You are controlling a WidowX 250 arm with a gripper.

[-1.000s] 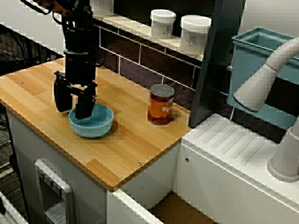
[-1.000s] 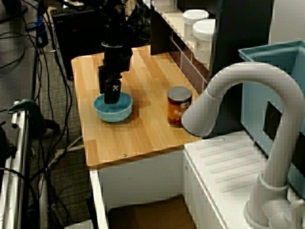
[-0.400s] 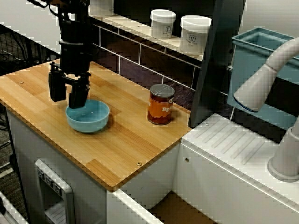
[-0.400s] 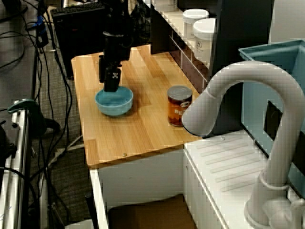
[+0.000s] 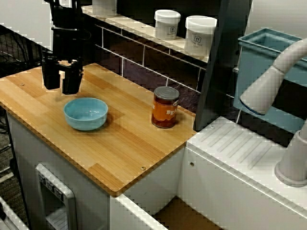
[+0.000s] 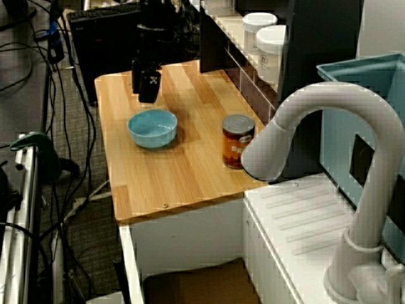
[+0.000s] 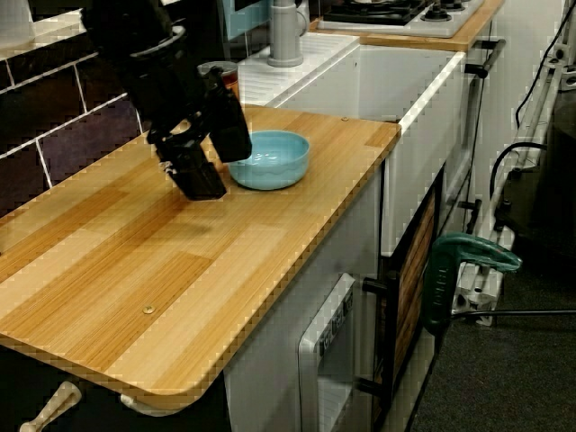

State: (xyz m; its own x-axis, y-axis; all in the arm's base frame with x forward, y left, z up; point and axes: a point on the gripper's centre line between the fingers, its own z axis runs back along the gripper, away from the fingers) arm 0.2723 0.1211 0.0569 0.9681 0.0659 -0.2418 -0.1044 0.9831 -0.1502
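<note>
Worktop (image 5: 124,148): pale wooden slab on a white cabinet, filling the left and middle of the front view; its near edge is rounded at the corner.
Drainboard (image 5: 240,148): white and ribbed, butting against the worktop's right end; a pale grey faucet (image 5: 273,76) arches over it (it fills much of the view past the faucet (image 6: 329,126)).
Bowl (image 5: 86,113): light blue, upright, nothing visible inside; it stands on the left half of the worktop, nearer the front edge than the wall. Both other views show it sitting free on the wood (image 6: 152,128) (image 7: 274,160).
Pincer (image 5: 61,87): black, pointing down at a slight tilt, just beyond and left of the bowl; it hangs above the wood with its two fingers parted and nothing between them. It touches neither bowl nor worktop (the view from the worktop's end (image 7: 220,171) overlaps it with the bowl's rim, but the view past the faucet (image 6: 143,94) shows a clear gap).
Can (image 5: 165,107): orange-labelled tin with a grey lid, upright, well right of the bowl and closer to the wall.
Wall (image 5: 144,64): dark tiles with pale grout behind the worktop.
Shelf (image 5: 139,29): pale ledge above the tiles.
Jars (image 5: 167,24): two white lidded tubs side by side on the shelf, far right of the pincer.
Bin (image 5: 268,52): blue-green box at the far right, partly hidden by the faucet.
</note>
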